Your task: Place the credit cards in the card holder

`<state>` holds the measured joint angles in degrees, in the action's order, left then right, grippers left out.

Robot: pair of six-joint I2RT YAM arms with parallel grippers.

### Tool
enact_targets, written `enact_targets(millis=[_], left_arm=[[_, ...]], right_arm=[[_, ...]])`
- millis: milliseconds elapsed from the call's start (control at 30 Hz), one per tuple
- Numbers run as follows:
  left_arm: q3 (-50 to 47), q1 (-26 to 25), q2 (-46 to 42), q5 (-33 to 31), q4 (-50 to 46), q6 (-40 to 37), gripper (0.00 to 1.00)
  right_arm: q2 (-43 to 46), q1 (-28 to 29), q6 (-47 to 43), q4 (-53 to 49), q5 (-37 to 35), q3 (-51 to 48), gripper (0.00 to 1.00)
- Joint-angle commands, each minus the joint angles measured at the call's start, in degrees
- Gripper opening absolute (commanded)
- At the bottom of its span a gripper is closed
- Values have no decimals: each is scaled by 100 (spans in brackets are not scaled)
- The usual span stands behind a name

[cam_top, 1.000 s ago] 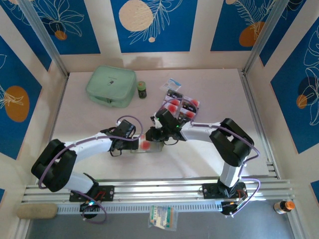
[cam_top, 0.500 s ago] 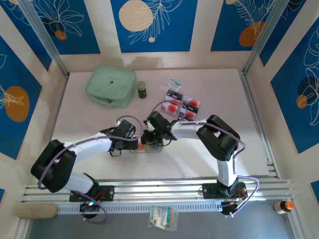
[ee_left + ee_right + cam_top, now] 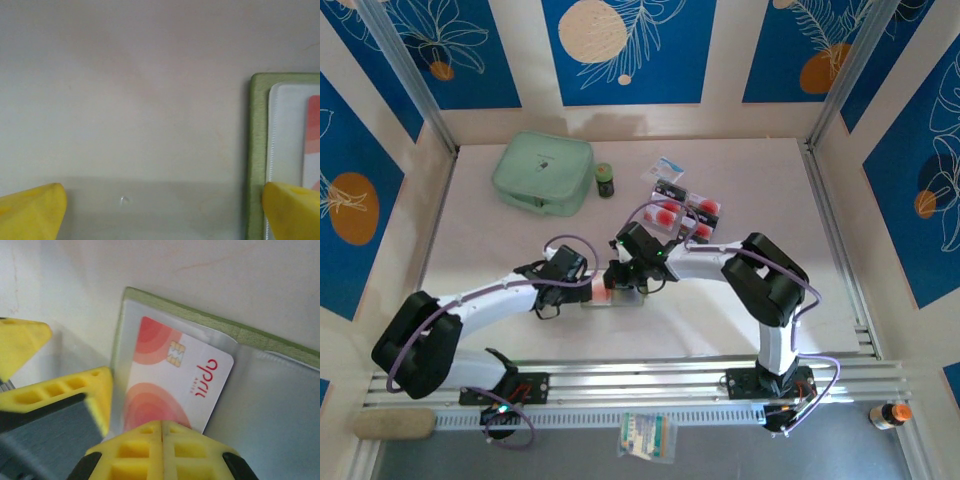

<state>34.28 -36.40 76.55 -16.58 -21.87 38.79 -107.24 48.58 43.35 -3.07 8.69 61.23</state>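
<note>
**A:** Start on the left. What is that arm doing?

**B:** The left claw [image 3: 161, 211] is spread wide and grips nothing, low over the pale surface [image 3: 500, 250]. Its right-hand finger [image 3: 292, 210] sits at the olive rim of the card holder [image 3: 257, 150], and I judge it is there to pin the holder down.

**A:** And the holder itself?

**B:** It lies open and flat near the middle of the surface, between the two claws, with its clear sleeves facing up. A white card [image 3: 175, 375] with red arcs lies partway under the clear sleeve [image 3: 280, 400], and its near end is not yet in.

**A:** The right arm?

**B:** The right claw [image 3: 162, 447] is closed, its tips together right at the card's near edge. I can't tell whether it nips the card or only butts against it.

**A:** What could go wrong from here?

**B:** If the push goes slightly crooked, a corner could catch the sleeve mouth, and the card would bow or ride up over the plastic. If the left finger presses only lightly, the whole holder could slide instead of taking the card. The claws are also crowded close, so a wide move might knock one against the other.

**A:** What is further right?

**B:** The other credit cards [image 3: 682, 208] lie in a cluster, farther back and apart from the holder.
</note>
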Motion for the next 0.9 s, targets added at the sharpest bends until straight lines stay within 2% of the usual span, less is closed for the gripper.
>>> enact_targets(millis=[0, 300, 567, 867], left_arm=[[-136, -25, 60, -2, 65, 226, 100], [-167, -25, 63, 15, 139, 218, 100], [-155, -33, 31, 32, 139, 195, 100], [235, 8, -174, -111, -127, -12, 100]], right_arm=[[333, -27, -176, -313, -121, -63, 5], [123, 7, -205, -366, -183, -85, 4], [-431, 89, -231, -446, -83, 218, 4], [-639, 163, -174, -563, -85, 504, 3]])
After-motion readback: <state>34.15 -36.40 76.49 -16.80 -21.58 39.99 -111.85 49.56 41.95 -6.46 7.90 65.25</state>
